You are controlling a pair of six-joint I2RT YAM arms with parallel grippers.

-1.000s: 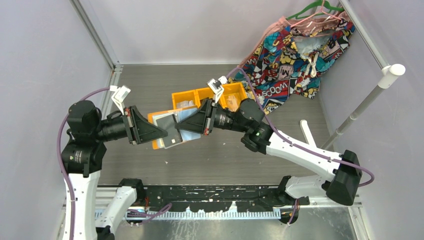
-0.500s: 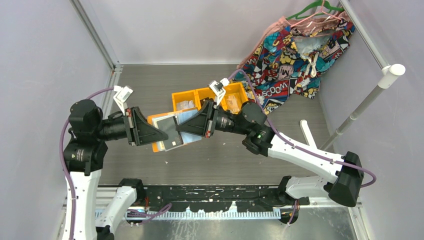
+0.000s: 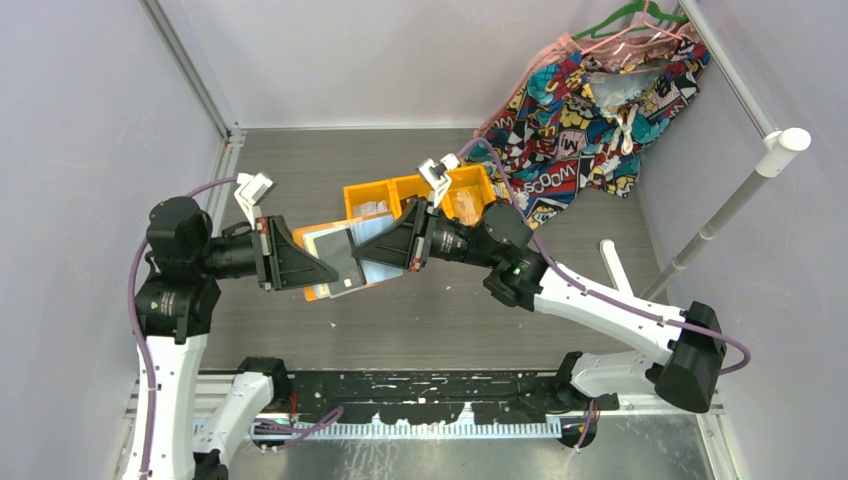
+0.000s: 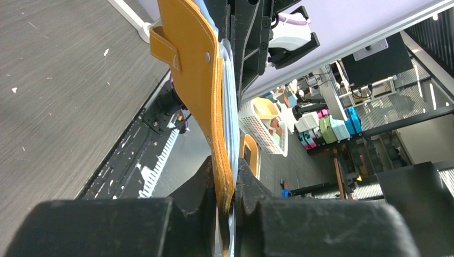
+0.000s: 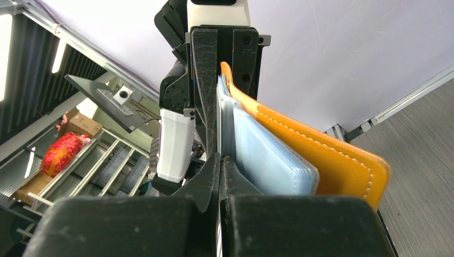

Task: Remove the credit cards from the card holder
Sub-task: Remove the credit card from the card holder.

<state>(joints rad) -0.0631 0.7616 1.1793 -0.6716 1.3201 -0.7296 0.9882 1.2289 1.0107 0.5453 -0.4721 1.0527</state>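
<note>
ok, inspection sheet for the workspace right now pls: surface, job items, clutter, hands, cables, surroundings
Surface: grey table, a few white specks.
Job's things: card holder open, held up between both hands; dark card showing on its page, other cards not clear.
Clutter: orange bins with small items behind the holder; white rod lying at right.
Hands: left hand shut on the orange cover; right hand shut on a thin pale inner sheet, pocket or card unclear.
Cables: purple cable looped along the left arm, another along the right; no snag seen.
Surroundings: pale walls, patterned cloth on hangers, white pole.
</note>
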